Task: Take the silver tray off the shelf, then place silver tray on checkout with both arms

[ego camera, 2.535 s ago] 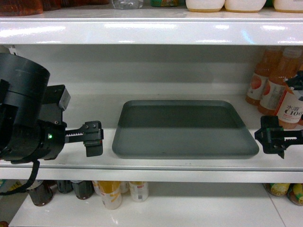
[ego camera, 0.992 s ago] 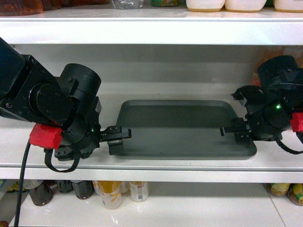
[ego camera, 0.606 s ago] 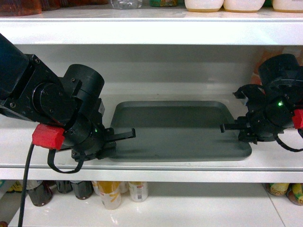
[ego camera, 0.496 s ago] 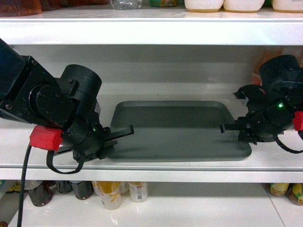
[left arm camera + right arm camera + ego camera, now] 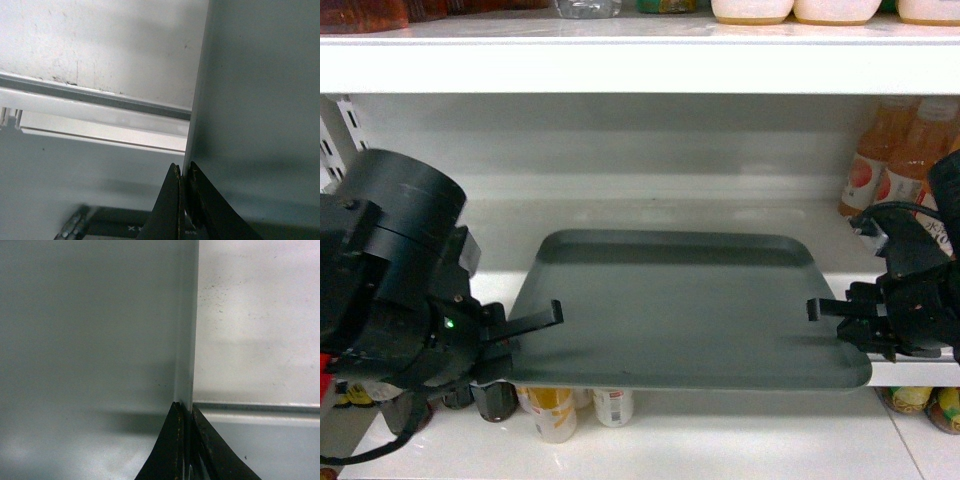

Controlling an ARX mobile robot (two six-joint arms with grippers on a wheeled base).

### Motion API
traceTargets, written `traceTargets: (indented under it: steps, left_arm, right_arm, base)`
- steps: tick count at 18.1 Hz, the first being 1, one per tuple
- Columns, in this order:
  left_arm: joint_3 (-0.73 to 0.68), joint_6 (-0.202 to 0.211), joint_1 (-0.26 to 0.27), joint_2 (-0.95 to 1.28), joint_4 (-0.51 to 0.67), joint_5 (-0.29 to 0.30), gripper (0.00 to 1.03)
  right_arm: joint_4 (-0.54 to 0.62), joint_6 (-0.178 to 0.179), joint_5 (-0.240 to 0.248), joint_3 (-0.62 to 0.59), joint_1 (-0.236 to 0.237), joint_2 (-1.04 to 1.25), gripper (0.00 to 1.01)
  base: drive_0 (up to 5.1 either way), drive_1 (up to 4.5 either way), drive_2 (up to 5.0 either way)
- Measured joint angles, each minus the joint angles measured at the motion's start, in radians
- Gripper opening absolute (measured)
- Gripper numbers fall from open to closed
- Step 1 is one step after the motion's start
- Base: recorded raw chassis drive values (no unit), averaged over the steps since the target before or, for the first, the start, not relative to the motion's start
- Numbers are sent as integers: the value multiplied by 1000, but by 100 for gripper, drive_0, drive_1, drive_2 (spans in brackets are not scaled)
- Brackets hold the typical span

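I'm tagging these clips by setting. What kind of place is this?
Most likely a shop or a mock store aisle: white shelf boards on slotted uprights, orange drink bottles on the right, and more bottles and cans on the shelf below the dark grey-green tray.

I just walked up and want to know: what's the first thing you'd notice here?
The big dark grey-green tray in the middle, sticking out past the front of the white shelf, held from both sides. The left gripper and the right gripper each pinch a short edge in their jaws. Orange drink bottles stand at the back right.
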Motion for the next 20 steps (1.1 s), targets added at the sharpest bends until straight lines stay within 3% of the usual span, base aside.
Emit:
traceTargets:
  steps: [3,6,9,17,20]
  left_arm:
    - [-105,27,-8,-199,27,-23,3]
    - [-217,45,-23,-398,-26,-40,3]
    - [-328,41,-36,-560,-39,-27,3]
    - [-340,41,-39,-570,-25,-28,3]
    - [-340,41,-39,-567,-26,-28,3]
  right_arm:
    - [50,10,-23,-143,-2,-209,4]
    - [34,9,-82,-279,-22,-415,3]
    - [8,6,-130,-393,-47,-582,3]
    - [10,2,-130,-396,-47,-594,3]
    - [9,2,-130,-396,-47,-593,3]
  base:
    - [0,0,0]
    - [0,0,0]
    - [0,0,0]
    - [0,0,0]
    - [-1,-431,429]
